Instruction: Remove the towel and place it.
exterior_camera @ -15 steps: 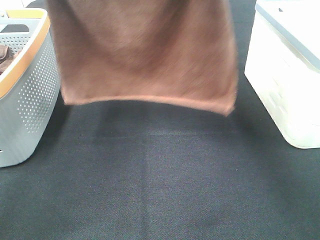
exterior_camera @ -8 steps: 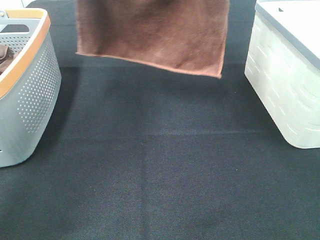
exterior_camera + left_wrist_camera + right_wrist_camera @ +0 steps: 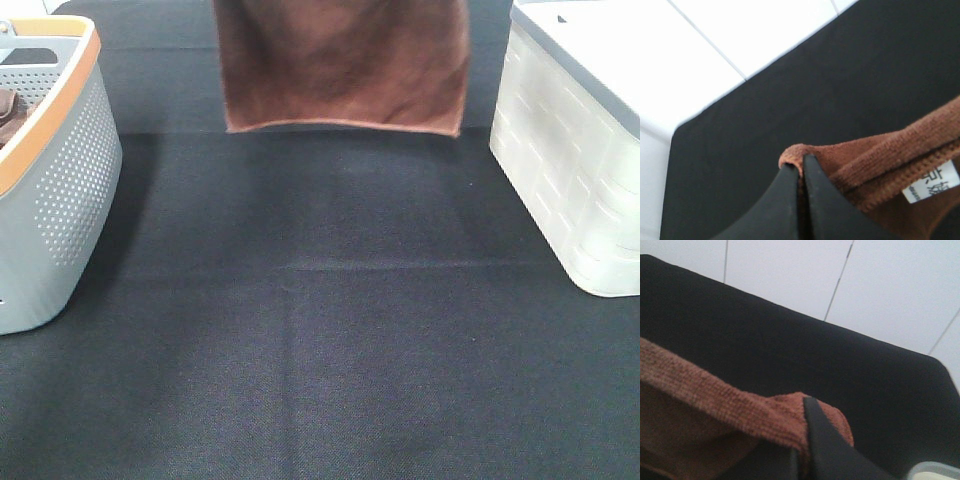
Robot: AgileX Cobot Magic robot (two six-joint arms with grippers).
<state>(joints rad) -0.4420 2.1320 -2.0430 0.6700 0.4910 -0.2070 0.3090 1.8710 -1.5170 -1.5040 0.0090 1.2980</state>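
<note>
Holding towel [image 3: 345,65] top centre of frame, my left gripper [image 3: 801,167] and right gripper [image 3: 801,440] each clamped on a corner, grey basket [image 3: 60,200] left edge, white box [image 3: 570,170] right edge

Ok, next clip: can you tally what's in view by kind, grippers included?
Towels: 1, the towel, hanging above the black mat.
Containers: 2, the grey basket and the white bin.
Grippers: 2, the left gripper and the right gripper, each shut on the towel.
Unclear brown item in the basket: 1.
Total: 6.
</note>
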